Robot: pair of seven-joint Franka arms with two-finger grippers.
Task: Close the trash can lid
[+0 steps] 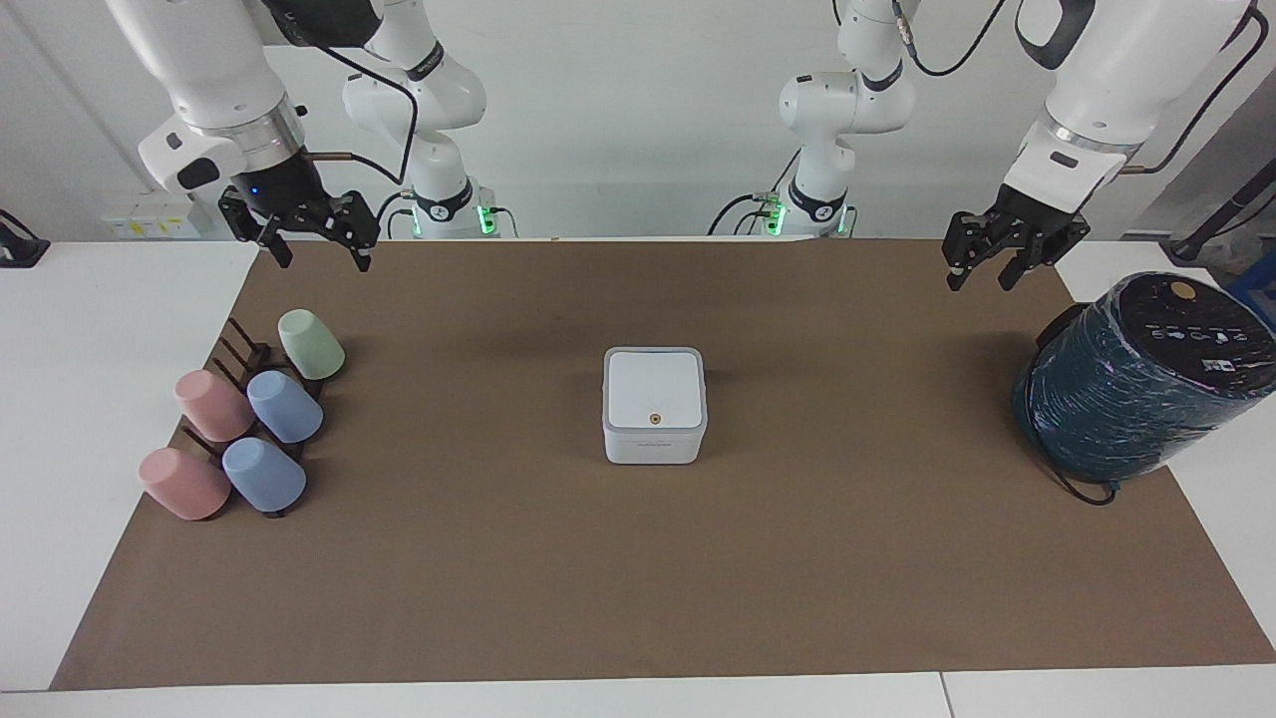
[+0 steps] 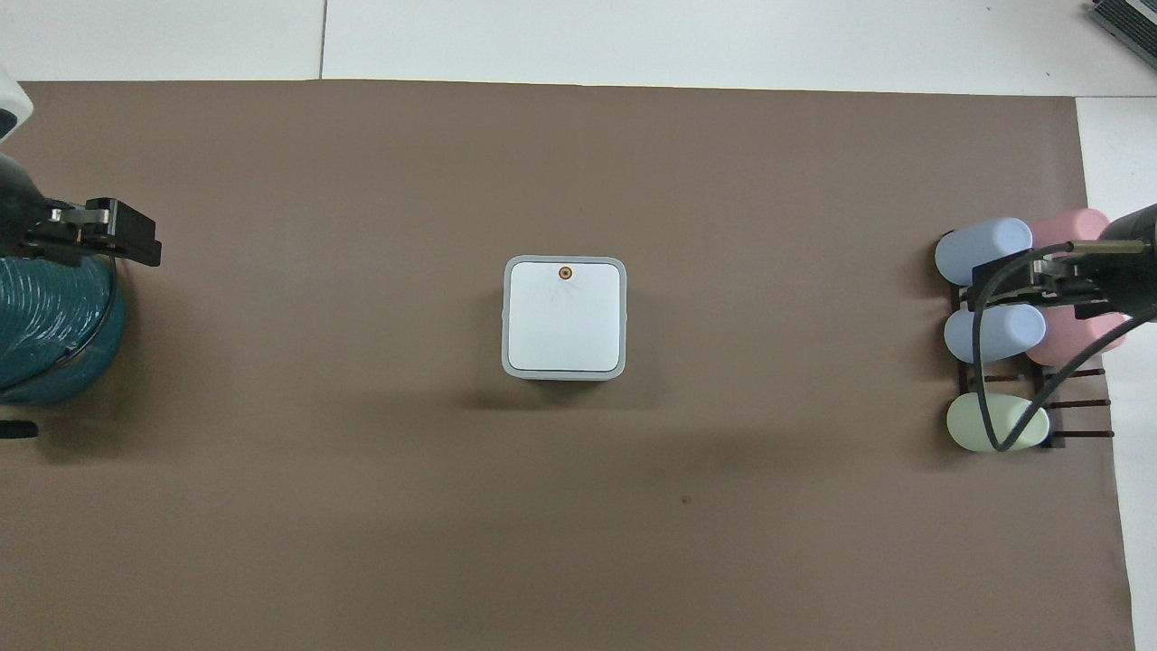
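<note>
Hanging with its fingers spread apart and nothing between them, the left gripper (image 1: 983, 265) sits in the air over the brown mat (image 1: 638, 558) at the left arm's end of the table, about as far from the robots as the trash can and just beside the teal wrapped cylinder (image 1: 1136, 379). Its white forearm slopes up and away toward that end, wrist bent so the fingers point down. In the overhead view the left gripper (image 2: 113, 237) shows only at the frame's edge, partly over the cylinder (image 2: 50, 325).

The right gripper (image 1: 314, 239) also hangs with its fingers spread and empty, over the mat at the right arm's end, about as far from the robots as the cup rack (image 1: 244, 399); its arm drops steeply from above and waits.

The trash can (image 1: 654, 409) stands alone at the mat's centre, well apart from both grippers, with its lid (image 1: 653, 389) lying flat and shut, the orange dot (image 2: 565, 272) at the lid's edge farthest from the robots. Bare mat surrounds it on every side, and a wide free strip runs to each end.

Counted: one trash can, one cylinder, one rack carrying five cups on their sides: two pink (image 1: 209, 404), two blue (image 1: 284, 407), one green (image 1: 311, 344)
</note>
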